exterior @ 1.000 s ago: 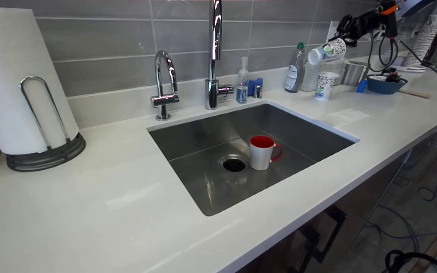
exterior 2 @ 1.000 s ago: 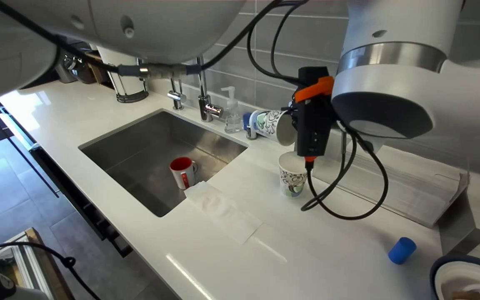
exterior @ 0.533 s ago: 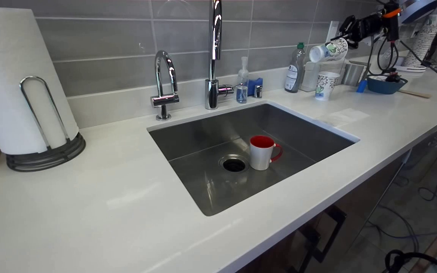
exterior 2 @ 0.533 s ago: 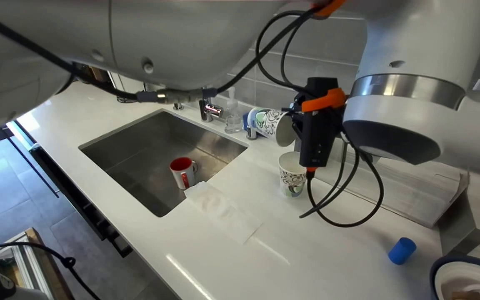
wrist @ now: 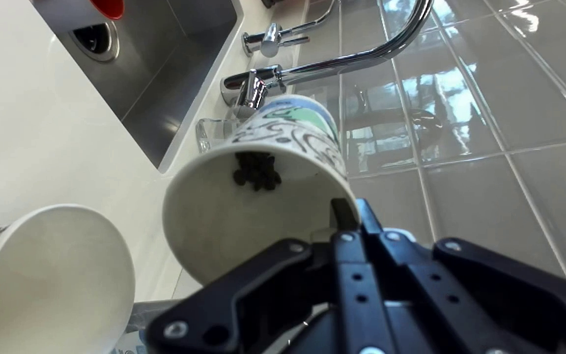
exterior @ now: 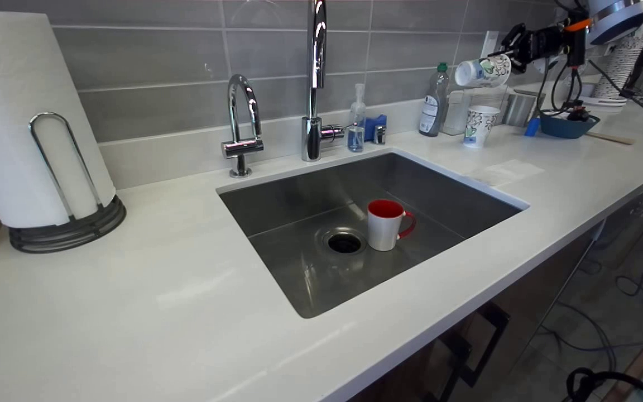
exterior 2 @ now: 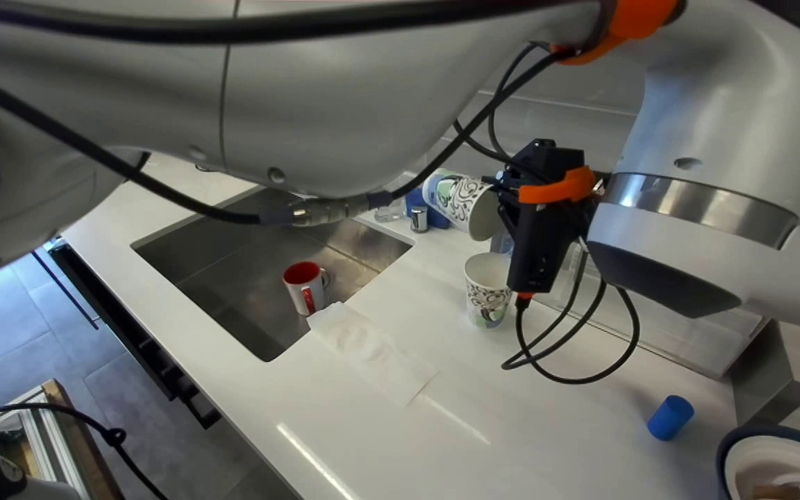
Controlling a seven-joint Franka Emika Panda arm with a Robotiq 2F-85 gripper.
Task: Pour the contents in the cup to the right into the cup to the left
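Right cup (exterior 2: 457, 201): held up off the counter (exterior: 159, 335), tipped approx. onto its side, mouth facing the camera in wrist view.
Right cup's print: white outside w/ dark curly scrolls nr the mouth, green patch farther down, blue twd the base end; base itself pale.
Right cup's inside: off-white, round pale rim.
Dark bits (wrist: 257, 172): small, blackish, clumped against the inner wall, well inside the right cup; too small to ID or count.
Gripper (wrist: 354, 212): clamped on the right cup's rim, one of its fingers (wrist: 370, 220) outside, one inside, nearly together w/ the cup wall betw.
Left cup (exterior 2: 487, 297): upright on the counter nr the sink (exterior: 299, 195), lower than the held one, gap visible betw. them in both exterior views; on the L in wrist view.
Left cup's print: approx. same size + pattern, white band under rim, dark curls below, green & blue twd the base; off-white inside.
Mug (exterior: 383, 231): upright in the sink beside the drain (exterior: 345, 243); white outside, red inside, red handle.
Soap bottle (exterior: 434, 109): green cap, white label, standing on the counter nr the left cup.
Paper sheet (exterior 2: 372, 354): white, flat on the counter by the sink's corner.
Blue cylinder (exterior 2: 670, 418): on the counter, well apart from both cups.
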